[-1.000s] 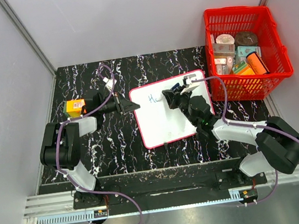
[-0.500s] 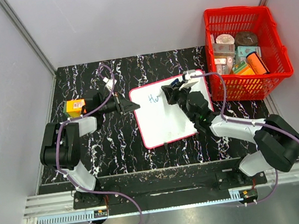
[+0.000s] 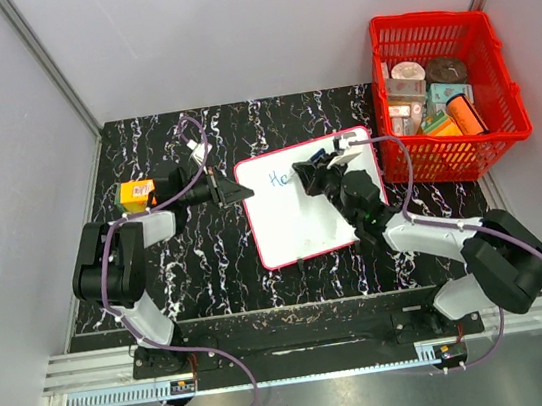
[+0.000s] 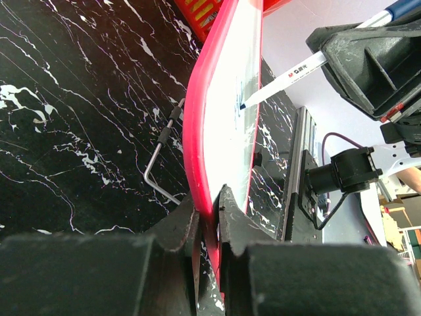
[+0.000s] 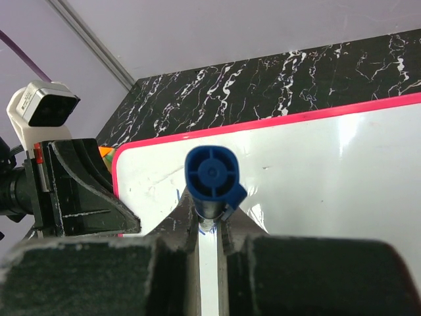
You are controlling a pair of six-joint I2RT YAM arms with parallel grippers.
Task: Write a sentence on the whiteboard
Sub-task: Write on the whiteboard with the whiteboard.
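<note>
**Top view:** The whiteboard (image 3: 299, 224) is propped at a tilt above the tabletop (image 3: 199, 264), between the two hands. The left hand (image 3: 233, 193) is at the board edge nearest it. The right hand (image 3: 308, 176) hangs over the board, with the blue start of the sentence (image 3: 277, 176) just off its left side. Only a few letters are down, so I'd call this early in the task. The red basket (image 3: 447, 87) is well off the right hand's outer side and the orange box (image 3: 135, 193) is behind the left hand. Neither is in the way.

**Left wrist:** The left hand is clenched on the red frame, one finger on each face, and the board runs straight out from its fingertips. The marker (image 4: 289, 74) slants in from the right hand, tip on the white face at the blue strokes. A bent wire (image 4: 161, 155) lies beside the frame on the tabletop.

**Right wrist:** The right hand is grasping the marker, a finger on each side of the barrel and the blue end facing the camera. The tip is hidden under the barrel. White surface is open ahead of and to the right of this hand. The left hand is off to its left.

**Doing the step well (my read):**
- Use light, even pressure, with the tip down through each stroke and lifted between letters.
- Travel away from the left hand, parallel to the far frame edge.
- Hold the left clamp firm, since a single-point grip lets the board pivot under sideways drag.
- Size the letters so a second line fits on the side nearer the right hand.
</note>
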